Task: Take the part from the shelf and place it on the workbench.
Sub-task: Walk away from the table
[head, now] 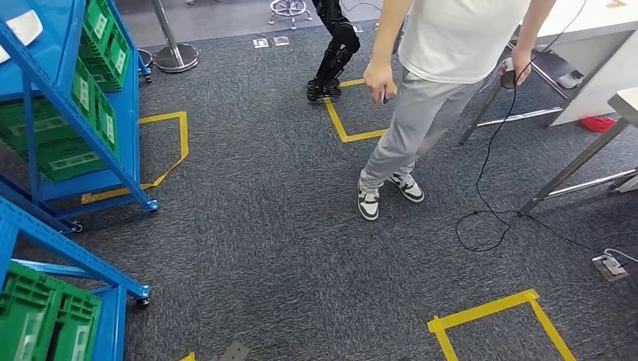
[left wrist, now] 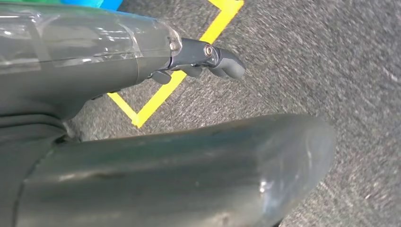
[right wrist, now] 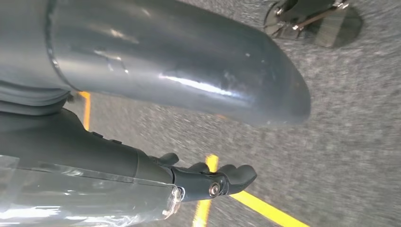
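- The left hand hangs over grey carpet in the left wrist view; its dark fingers curl loosely inward and hold nothing.
- The right hand hangs over the same carpet in the right wrist view; its fingers are bent inward in the same way, and nothing lies in them.
- A blue shelf stands at the upper left of the head view, carrying green crates with white labels.
- A second blue shelf fills the lower left corner, with more green crates on it.
- I cannot tell which item is the part; whatever the crates hold is hidden from this angle.
- A white workbench with grey metal legs sits in the upper right corner of the head view.
- A person in a white shirt and grey trousers stands at upper centre, feet in white and dark shoes, holding a small object in each hand.
- A black cable runs down from the person's hand at the upper right and loops across the carpet to a floor socket at the right edge.
- Yellow tape outlines mark the carpet at lower right, at upper centre and beside the upper shelf.
- A chrome post base stands at the top, right of the upper shelf.
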You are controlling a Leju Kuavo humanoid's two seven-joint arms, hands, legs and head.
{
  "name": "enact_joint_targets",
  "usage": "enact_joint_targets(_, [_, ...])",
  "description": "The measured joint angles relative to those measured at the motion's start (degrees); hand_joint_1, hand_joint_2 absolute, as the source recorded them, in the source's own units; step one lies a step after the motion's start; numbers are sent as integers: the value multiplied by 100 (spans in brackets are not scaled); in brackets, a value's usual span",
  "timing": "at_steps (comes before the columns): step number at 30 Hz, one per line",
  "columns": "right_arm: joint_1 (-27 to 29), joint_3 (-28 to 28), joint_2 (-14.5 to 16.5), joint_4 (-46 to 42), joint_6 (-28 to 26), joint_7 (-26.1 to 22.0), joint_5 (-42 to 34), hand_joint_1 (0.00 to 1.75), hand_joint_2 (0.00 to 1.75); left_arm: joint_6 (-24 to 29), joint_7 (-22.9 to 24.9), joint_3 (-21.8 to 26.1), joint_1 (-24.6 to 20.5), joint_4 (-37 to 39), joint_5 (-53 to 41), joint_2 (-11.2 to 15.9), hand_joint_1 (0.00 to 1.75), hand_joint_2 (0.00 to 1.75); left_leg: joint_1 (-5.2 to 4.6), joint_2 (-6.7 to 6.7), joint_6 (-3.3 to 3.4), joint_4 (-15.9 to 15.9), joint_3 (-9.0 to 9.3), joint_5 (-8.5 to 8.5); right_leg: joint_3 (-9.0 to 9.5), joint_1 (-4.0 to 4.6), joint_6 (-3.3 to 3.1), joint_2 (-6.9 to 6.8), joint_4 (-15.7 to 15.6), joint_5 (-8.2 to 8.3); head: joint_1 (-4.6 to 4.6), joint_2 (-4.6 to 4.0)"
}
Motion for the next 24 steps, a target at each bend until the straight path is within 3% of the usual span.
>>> enact_joint_targets(2, [-31, 1, -7, -1, 1, -3, 0, 0, 0, 0, -1, -1, 5, 0, 0, -7, 0, 0, 31, -126, -82, -10, -65, 58, 30, 14, -27, -19, -112, -8, 20, 1])
enact_joint_targets(3, [-51, 2, -7, -1, 1, -4, -1, 0, 0, 0, -1, -1, 15, 1, 0, -6, 0, 0, 37, -89, -112, -2, -99, 66, 45, 10, -27, -86, -174, 11, 29, 1])
enact_joint_targets(5, [-67, 2, -2, -2, 2, -11, 2, 0, 0, 1, 2, -1, 30, 3, -1, 5, 0, 0, 13, 269, -159, 192, -222, -93, 76, 2, -33, -226, -314, 79, -13, 0])
enact_joint_targets(6, [-56, 2, 1, -2, 5, -15, 4, 0, 0, 2, 4, -1, 30, 3, -3, 9, 0, 0, 8, 489, -176, 452, -337, -277, 81, -3, -36, -301, -352, 111, -48, 0])
enact_joint_targets(7, [-38, 2, 2, -1, 10, -18, 6, 0, 0, 2, 5, -2, 28, 3, -5, 13, 0, 0, 11, 623, -207, 792, -483, -482, 79, 5, -47, -377, -364, 121, -83, 0])
enact_joint_targets(9, [-9, 2, 0, 7, 16, -19, 12, 0, 0, 1, 9, -3, 35, 3, -9, 14, 0, 0, 54, 641, -272, 1410, -721, -745, 63, 7, -49, -551, -354, 124, -149, 1])
enact_joint_targets(10, [-7, 2, -1, 11, 19, -19, 15, 0, 0, 0, 10, -3, 43, 3, -9, 15, 0, 0, 79, 641, -301, 1474, -716, -726, 56, 4, -44, -632, -348, 121, -179, 1])
enact_joint_targets(11, [-11, 2, 0, 14, 23, -19, 20, 0, 0, 0, 11, -3, 50, 4, -9, 18, 0, 0, 101, 664, -329, 1320, -598, -614, 51, -3, -32, -706, -335, 114, -202, 1])
enact_joint_targets(12, [-15, 2, 2, 15, 27, -19, 26, 0, 0, 0, 11, -3, 53, 4, -9, 23, 0, 0, 119, 741, -352, 971, -375, -439, 50, -12, -8, -769, -311, 99, -221, 1])
enact_joint_targets(13, [-19, 2, 1, 15, 32, -19, 32, 0, 0, 0, 11, -3, 50, 3, -9, 28, 0, 0, 109, 903, -367, 585, -141, -322, 44, -15, 29, -826, -279, 76, -240, 0])
enact_joint_targets(15, [-28, 2, -5, 15, 35, -22, 43, 0, 0, 0, 8, -3, 45, 2, -8, 32, 0, 0, 79, 1133, -297, 83, 136, -214, 33, 0, 112, -921, -194, 22, -260, 1])
enact_joint_targets(16, [-34, 2, -6, 14, 39, -25, 46, 0, 0, 0, 5, -3, 48, 1, -5, 32, 0, 0, 53, 1164, -237, 29, 146, -236, 30, 9, 142, -965, -170, 8, -249, 1])
enact_joint_targets(18, [-42, 3, 3, 13, 49, -32, 53, 0, 0, 0, -2, -3, 62, 2, 3, 33, 0, 0, 41, 1024, -125, 24, 106, -208, 32, -7, 188, -1034, -152, -14, -204, 1])
enact_joint_targets(20, [-37, 4, 12, 13, 57, -34, 57, 0, 0, 1, -9, -3, 69, 2, 13, 38, 0, 0, 40, 874, -46, 10, 78, -171, -32, -44, 237, -843, 34, -197, -175, 0])
enact_joint_targets(22, [-15, 4, 12, 13, 69, -34, 57, 0, 0, 2, -21, -3, 67, 1, 17, 37, 0, 0, 31, 714, 12, 4, 54, -137, -270, -60, 254, -554, 660, -594, -139, 0])
enact_joint_targets(24, [8, 4, 11, 15, 99, -34, 54, 0, 0, 2, -31, -3, 74, 1, 17, 30, 0, 0, 3, 540, 52, 7, 29, -110, -571, -51, 229, -469, 1377, -886, -96, 1])
